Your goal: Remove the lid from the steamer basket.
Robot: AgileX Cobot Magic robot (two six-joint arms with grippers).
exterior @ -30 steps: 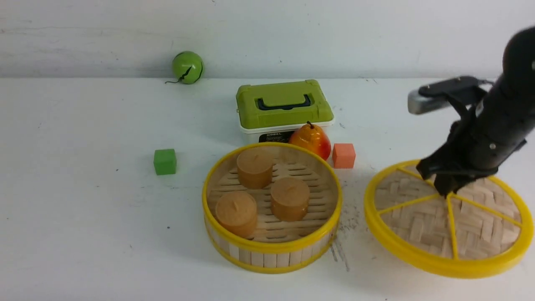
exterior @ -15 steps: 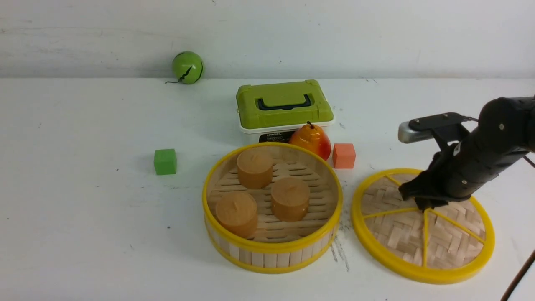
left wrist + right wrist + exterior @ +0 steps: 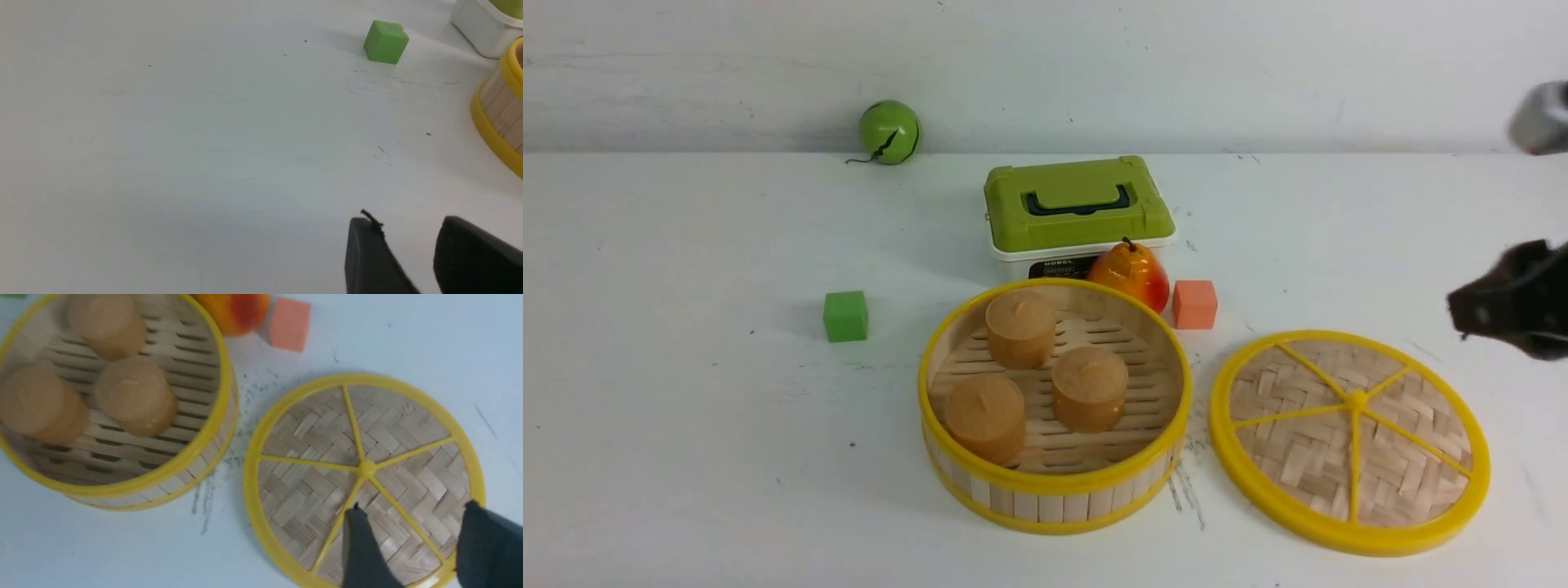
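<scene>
The lid (image 3: pixel 1349 441) lies flat on the table to the right of the steamer basket (image 3: pixel 1055 490), apart from it; it also shows in the right wrist view (image 3: pixel 318 486). The basket stands uncovered with three brown buns (image 3: pixel 1089 388) inside, also in the right wrist view (image 3: pixel 192 457). My right gripper (image 3: pixel 1482 314), blurred at the right edge, hangs above the lid's far right side, open and empty (image 3: pixel 412 508). My left gripper (image 3: pixel 402 224) is open and empty over bare table; the basket's wall (image 3: pixel 500 110) sits at that view's edge.
A white box with a green lid (image 3: pixel 1078 204) stands behind the basket. A pear (image 3: pixel 1131 273) and an orange cube (image 3: pixel 1195 304) sit behind the basket's right side. A green cube (image 3: pixel 845 315) lies left of it, a green ball (image 3: pixel 889 131) far back.
My right gripper lowered the lid to the table, let go of its centre knob, and rose away to the right. The lid now lies flat and free.
</scene>
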